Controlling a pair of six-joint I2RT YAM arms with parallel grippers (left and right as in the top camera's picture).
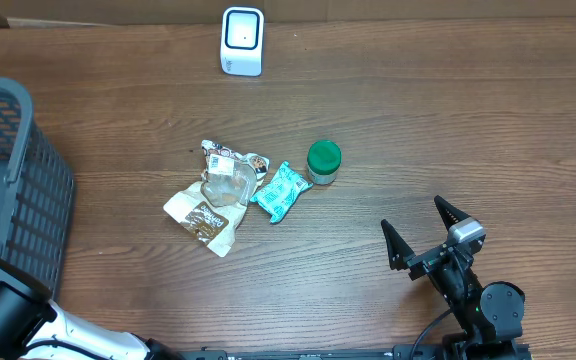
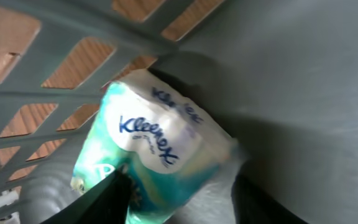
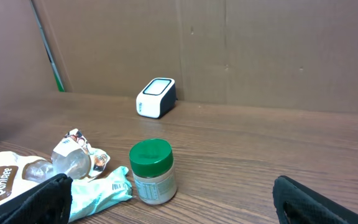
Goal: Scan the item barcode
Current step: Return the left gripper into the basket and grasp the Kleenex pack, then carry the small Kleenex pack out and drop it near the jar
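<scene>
left pincer [image 2: 182,205]: reaches inside the basket [image 2: 73,25], dark fingers [image 2: 107,199] part way apart, one on each side of the tissue pack [image 2: 154,143]; near finger overlaps the pack's lower edge, far finger sits just beside its corner; cannot tell whether either presses on it.
tissue pack: lies tilted in the basket, close to the slotted wall, white and teal wrapper with blue lettering facing the wrist camera; no barcode to be made out on the side that shows.
basket: grey, slotted, stands at the left edge of the bench [image 1: 418,100].
right pincer [image 1: 411,212]: hangs wide open over the lower right of the bench, holds nothing, well apart from everything else.
scanner [image 1: 242,40]: small white box with a pale face in a dark rim, stands at the far edge of the bench, near the middle.
jar [image 1: 323,162]: upright, green lid on, mid-bench.
teal packet [image 1: 281,190]: lies flat just left of the jar.
clear plastic cup: on its side, left of the teal packet.
brown snack bag [image 1: 203,215]: lies flat, partly under the clear plastic cup.
</scene>
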